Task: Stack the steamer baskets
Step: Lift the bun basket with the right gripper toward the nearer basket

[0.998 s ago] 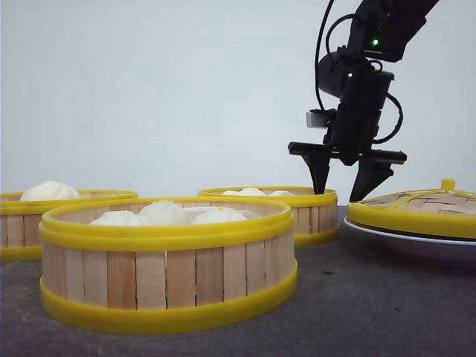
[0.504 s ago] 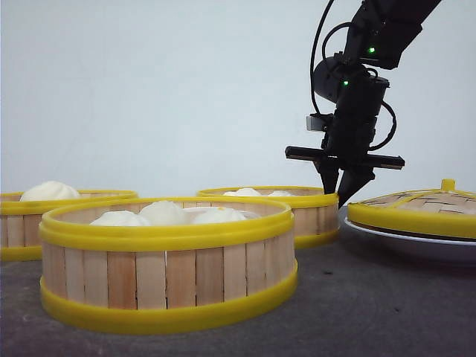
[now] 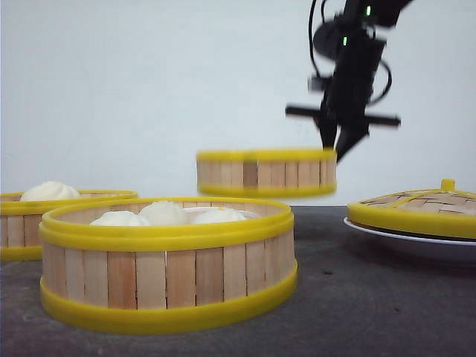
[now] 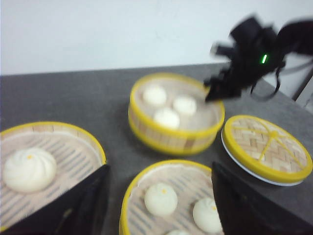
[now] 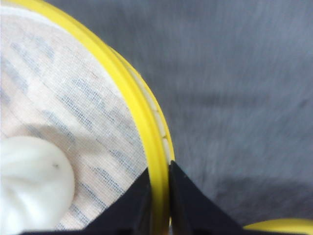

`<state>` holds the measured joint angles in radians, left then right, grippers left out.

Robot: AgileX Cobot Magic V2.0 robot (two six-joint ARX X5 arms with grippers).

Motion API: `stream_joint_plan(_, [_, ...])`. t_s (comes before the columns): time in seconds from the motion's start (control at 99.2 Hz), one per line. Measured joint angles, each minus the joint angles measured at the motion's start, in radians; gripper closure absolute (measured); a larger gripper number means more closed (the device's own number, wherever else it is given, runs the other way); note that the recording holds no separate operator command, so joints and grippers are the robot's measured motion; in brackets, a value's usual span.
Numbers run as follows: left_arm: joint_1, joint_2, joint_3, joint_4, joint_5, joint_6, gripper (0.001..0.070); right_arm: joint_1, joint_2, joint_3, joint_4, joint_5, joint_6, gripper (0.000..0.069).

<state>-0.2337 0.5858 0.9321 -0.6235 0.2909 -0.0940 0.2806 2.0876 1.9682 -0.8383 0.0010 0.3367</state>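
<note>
Three steamer baskets with pale slats and yellow rims show. The far basket (image 3: 266, 172) hangs clear of the table, my right gripper (image 3: 334, 151) shut on its right rim. Up close, the right gripper (image 5: 160, 172) pinches that yellow rim (image 5: 141, 117), one finger inside the wall and one outside, next to a white bun (image 5: 29, 181). The near basket (image 3: 167, 264) and the left basket (image 3: 44, 219) stand on the table holding buns. My left gripper (image 4: 160, 169) hovers open above the near basket (image 4: 171, 196), with the lifted basket (image 4: 176, 117) and left basket (image 4: 49, 161) beyond it.
A woven lid with a yellow rim and knob (image 3: 416, 212) rests on a white plate (image 3: 401, 244) at the right, close to the lifted basket. The same lid (image 4: 266, 144) shows in the left wrist view. Dark grey table (image 3: 357, 297); white wall behind.
My right gripper went from open over the far basket's right rim to shut on it, then raised the basket off the table. The other baskets stayed put.
</note>
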Motion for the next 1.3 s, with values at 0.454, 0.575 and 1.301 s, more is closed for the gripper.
stream_joint_plan(0.454, [0.0, -0.039, 0.0, -0.031, 0.0, 0.002, 0.0317, 0.047, -0.383, 0.146, -0.255, -0.103, -0.198, 0.0665])
stream_joint_plan(0.575, [0.0, -0.058, 0.0, -0.031, 0.0, 0.002, 0.0317, 0.081, -0.467, 0.146, -0.332, -0.104, -0.244, 0.0665])
stream_joint_plan(1.301, [0.0, -0.088, 0.0, -0.042, 0.0, 0.002, 0.0317, 0.312, -0.565, -0.181, -0.254, -0.1, -0.277, 0.0665])
